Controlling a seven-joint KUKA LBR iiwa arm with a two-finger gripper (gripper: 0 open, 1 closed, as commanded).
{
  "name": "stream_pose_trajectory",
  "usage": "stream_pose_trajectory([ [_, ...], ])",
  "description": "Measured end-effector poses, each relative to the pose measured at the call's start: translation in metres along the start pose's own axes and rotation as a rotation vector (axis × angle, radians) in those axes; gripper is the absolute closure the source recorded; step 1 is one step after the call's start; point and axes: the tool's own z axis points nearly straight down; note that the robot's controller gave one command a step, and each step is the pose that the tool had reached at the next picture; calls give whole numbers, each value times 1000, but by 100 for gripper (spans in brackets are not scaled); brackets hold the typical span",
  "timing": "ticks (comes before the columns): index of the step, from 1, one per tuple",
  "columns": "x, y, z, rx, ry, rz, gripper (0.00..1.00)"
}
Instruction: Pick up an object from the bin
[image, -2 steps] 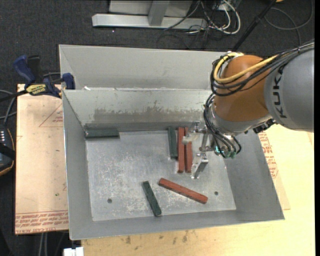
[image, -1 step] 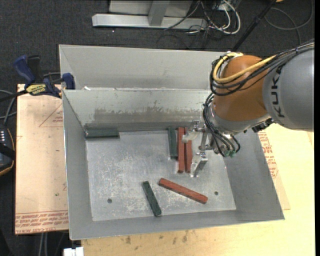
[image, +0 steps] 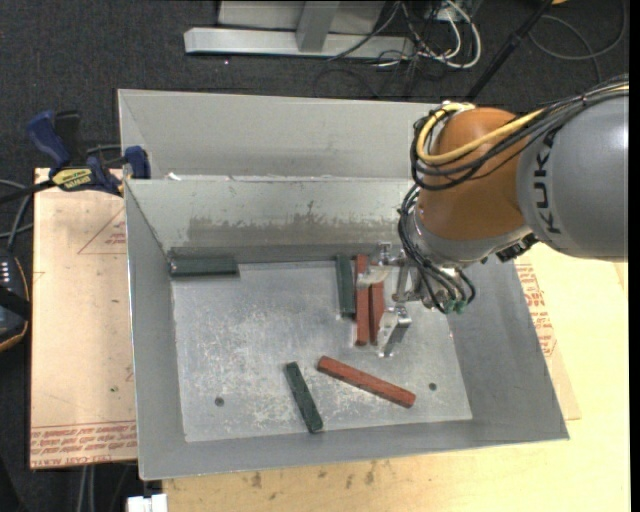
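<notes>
My gripper (image: 390, 300) hangs low at the back right of the bin floor, under the orange wrist cover. It is right beside a red bar (image: 366, 315) that lies lengthwise front to back, touching or nearly touching it. A dark green bar (image: 346, 288) lies parallel against the red bar's left side. In front of the gripper a longer red bar (image: 366, 382) lies slanted on the floor.
Another dark green bar (image: 302, 397) lies slanted near the bin's front, left of the long red bar. A grey-green bar (image: 205, 265) rests along the back wall at the left. The arm comes in from the right above the bin's right wall.
</notes>
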Motion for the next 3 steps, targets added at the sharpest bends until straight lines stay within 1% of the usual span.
stream_pose_trajectory([
  [1,-12,-8,-1,3,-34,-127,0],
  [2,2,-16,90,-1,-43,-18,100],
  [3,2,-16,90,-1,-43,-19,100],
])
